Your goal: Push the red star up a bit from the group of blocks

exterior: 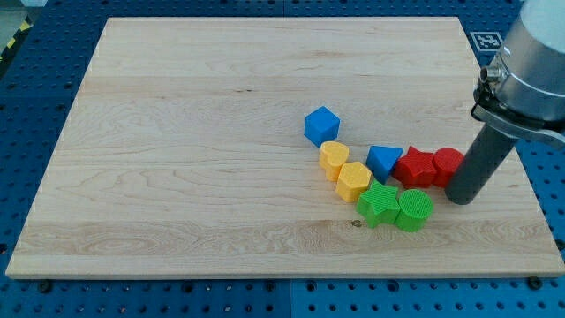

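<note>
The red star lies on the wooden board at the right, in a chain of blocks. A second red block touches its right side and a blue triangular block touches its left. My tip rests on the board just below and right of the second red block, close to it. Below the star sit a green star and a round green block.
A blue cube stands at the top left of the group. A yellow heart-like block and a yellow hexagonal block lie between it and the green blocks. The board's right edge is near my tip.
</note>
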### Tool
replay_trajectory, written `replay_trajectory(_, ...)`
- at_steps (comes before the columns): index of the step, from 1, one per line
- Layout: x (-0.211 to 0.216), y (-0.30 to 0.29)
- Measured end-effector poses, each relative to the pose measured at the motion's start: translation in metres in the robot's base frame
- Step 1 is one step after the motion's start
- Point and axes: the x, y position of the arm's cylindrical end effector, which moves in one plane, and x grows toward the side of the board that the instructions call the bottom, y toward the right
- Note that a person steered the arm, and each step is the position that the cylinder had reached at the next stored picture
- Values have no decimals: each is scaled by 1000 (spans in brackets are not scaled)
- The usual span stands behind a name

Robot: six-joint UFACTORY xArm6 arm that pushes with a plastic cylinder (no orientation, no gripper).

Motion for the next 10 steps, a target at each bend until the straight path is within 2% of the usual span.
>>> replay_trajectory(2,4,-21)
replay_trajectory(4,-39,-40)
replay_trajectory(6,-40,-40)
replay_trajectory(8,-83,-40)
replay_trajectory(10,-68,-89)
